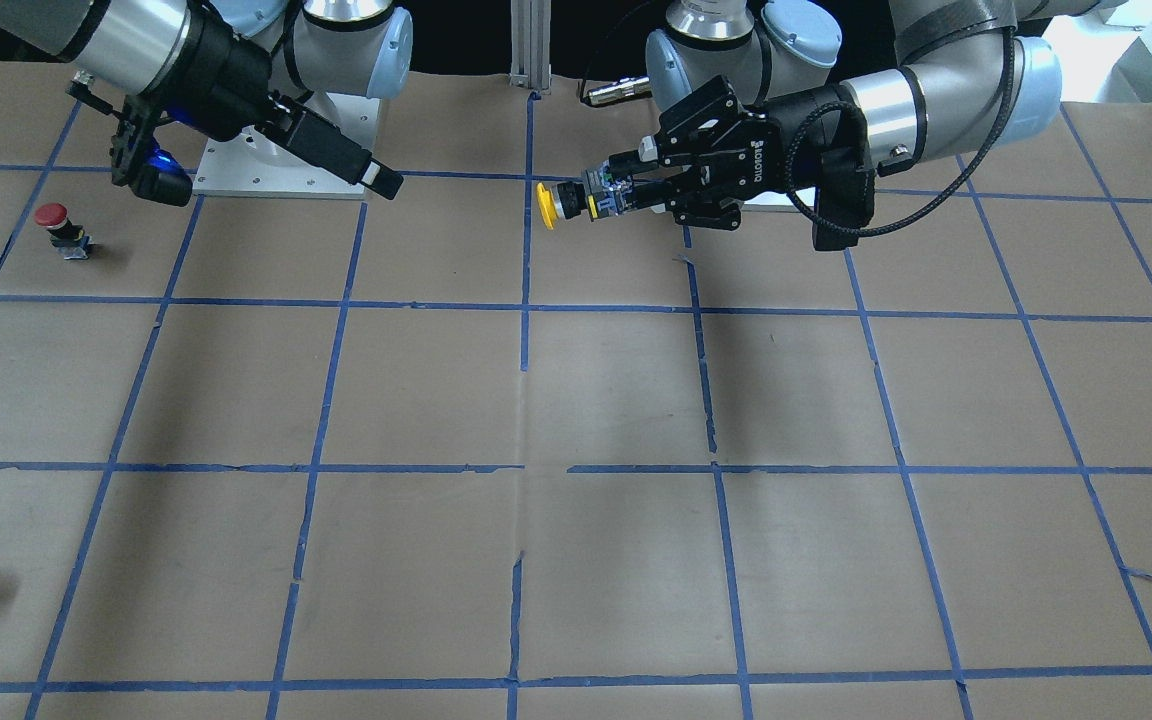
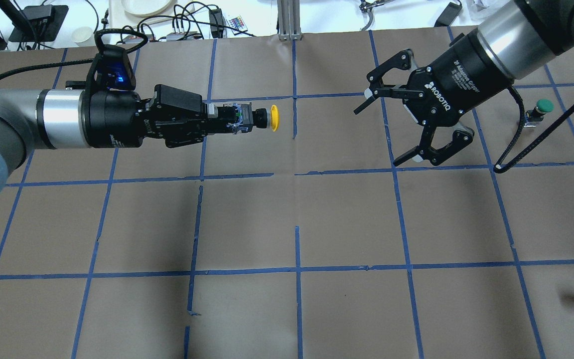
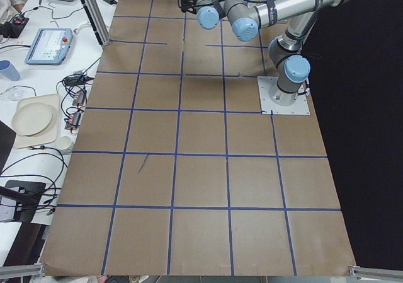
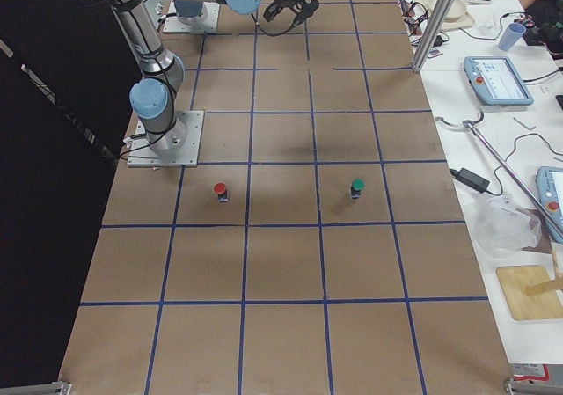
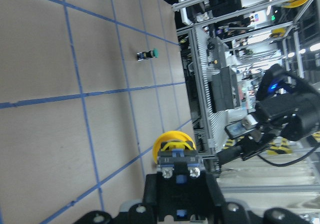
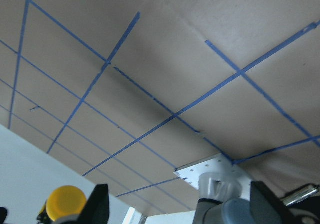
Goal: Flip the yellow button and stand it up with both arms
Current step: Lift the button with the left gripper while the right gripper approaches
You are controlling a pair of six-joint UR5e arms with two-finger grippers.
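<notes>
Jaws of left gripper [image 2: 234, 121] pinching yellow button [image 2: 263, 117], right gripper [image 2: 379, 135] spread wide

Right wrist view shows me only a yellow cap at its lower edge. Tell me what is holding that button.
Observer: The left pincer is shut on the contact block of the yellow button, held level above the table.
Operator: Say which way its cap points.
Observer: Toward the right pincer, which is open and not touching it.
Operator: Point out any other button near my arm.
Observer: A green button stands upright on the table beside the right arm's cable.
</notes>
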